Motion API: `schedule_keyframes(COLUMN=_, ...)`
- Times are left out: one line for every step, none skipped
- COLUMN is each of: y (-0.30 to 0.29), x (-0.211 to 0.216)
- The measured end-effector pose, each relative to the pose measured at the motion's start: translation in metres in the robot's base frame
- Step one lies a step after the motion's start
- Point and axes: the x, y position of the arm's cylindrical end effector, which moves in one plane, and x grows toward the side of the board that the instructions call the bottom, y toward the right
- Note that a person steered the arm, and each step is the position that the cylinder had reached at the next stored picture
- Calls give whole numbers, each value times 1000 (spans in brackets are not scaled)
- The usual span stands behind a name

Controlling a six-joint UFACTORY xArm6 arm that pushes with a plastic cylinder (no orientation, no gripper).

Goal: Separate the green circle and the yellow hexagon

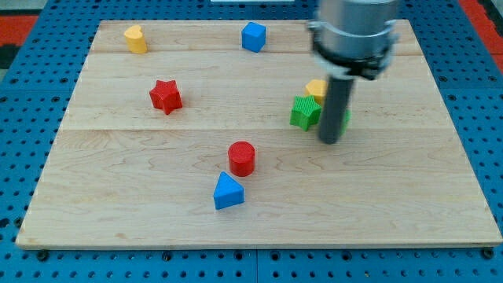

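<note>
A yellow hexagon [315, 87] lies right of the board's middle, partly hidden by my rod. A green star touches its lower edge. A sliver of another green block [346, 119] shows just right of the rod; the rest is hidden, so I cannot tell its shape. My tip [330, 142] rests on the board just below and right of the green block, right beside this cluster. The rod and the arm's grey body cover the cluster's right side.
A yellow heart [135, 38] is at the top left and a blue block [253, 36] at the top middle. A red star [165, 96] is at the left. A red cylinder [241, 158] and a blue triangle [228, 191] are at the bottom middle. The wooden board [118, 212] sits on a blue pegboard.
</note>
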Motion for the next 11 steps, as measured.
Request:
schedule_keyframes(y=19, x=-25)
schedule_keyframes(y=8, x=-35)
schedule_keyframes(y=6, x=-1)
schedule_keyframes(y=-16, x=-38)
schedule_keyframes(y=6, x=-74)
schedule_keyframes(y=10, x=-114)
schedule_keyframes(y=14, x=-145)
schedule_keyframes(y=9, x=-116)
schedule_keyframes(y=-37, x=-122)
schedule_keyframes(y=-49, x=-137)
schedule_keyframes(y=-93, x=-142)
